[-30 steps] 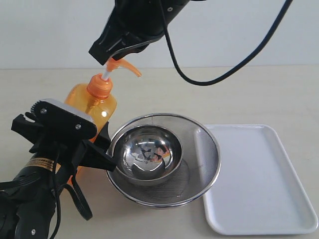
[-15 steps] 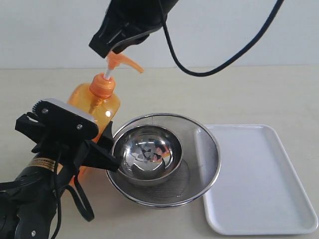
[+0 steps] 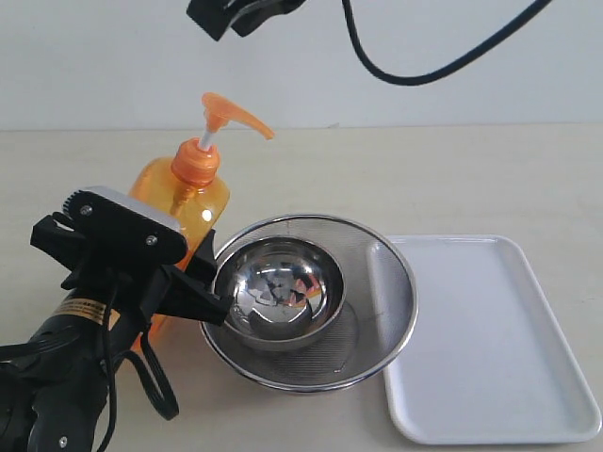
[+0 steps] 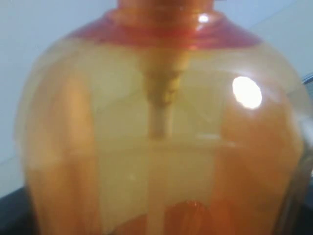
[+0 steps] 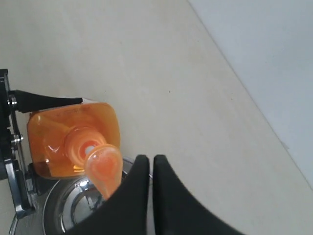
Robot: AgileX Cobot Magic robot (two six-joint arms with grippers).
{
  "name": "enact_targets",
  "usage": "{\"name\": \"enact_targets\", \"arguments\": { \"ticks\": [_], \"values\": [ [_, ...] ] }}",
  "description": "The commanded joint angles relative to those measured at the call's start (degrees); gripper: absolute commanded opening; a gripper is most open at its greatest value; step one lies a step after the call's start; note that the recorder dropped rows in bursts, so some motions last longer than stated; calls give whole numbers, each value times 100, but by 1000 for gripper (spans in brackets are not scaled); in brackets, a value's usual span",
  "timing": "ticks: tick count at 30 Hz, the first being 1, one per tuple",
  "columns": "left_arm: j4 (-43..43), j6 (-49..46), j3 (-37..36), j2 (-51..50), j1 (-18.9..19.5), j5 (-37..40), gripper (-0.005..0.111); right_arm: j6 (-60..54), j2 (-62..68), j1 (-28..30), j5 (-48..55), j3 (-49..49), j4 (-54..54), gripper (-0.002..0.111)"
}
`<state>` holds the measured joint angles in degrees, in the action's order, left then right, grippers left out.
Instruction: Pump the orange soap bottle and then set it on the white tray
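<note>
- The left gripper [image 3: 188,268] is clamping the tall orange plastic bottle [image 3: 193,202] beside the steel mesh strainer [image 3: 396,273]; the right gripper [image 5: 150,161], jaws together, is hovering above
- We are judging that a low carry to the flat white tray [image 3: 528,414] is risking clipping that strainer

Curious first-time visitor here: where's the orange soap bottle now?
Exterior view, left side: the orange soap bottle is clamped in the left gripper, beside the steel mesh strainer, not on the white tray.

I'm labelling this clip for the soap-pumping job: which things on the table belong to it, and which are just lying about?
In the job: orange soap bottle; white tray.
Lying about: steel mesh strainer; steel bowl sitting inside it.
</note>
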<state>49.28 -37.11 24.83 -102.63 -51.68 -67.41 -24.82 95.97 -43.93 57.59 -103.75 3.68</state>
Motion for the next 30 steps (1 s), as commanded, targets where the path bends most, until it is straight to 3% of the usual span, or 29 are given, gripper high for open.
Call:
{"name": "enact_targets", "arguments": {
  "ticks": [1,18,30],
  "values": [
    [-73,27,57,30,-26,-255,5,36,181,5,104,-24,114,0],
    [-73,27,57,30,-26,-255,5,-95,474,-5,293,-24,514,0],
    [-73,27,57,30,-26,-255,5,-203,474,-5,44,492,717,0]
  ]
}}
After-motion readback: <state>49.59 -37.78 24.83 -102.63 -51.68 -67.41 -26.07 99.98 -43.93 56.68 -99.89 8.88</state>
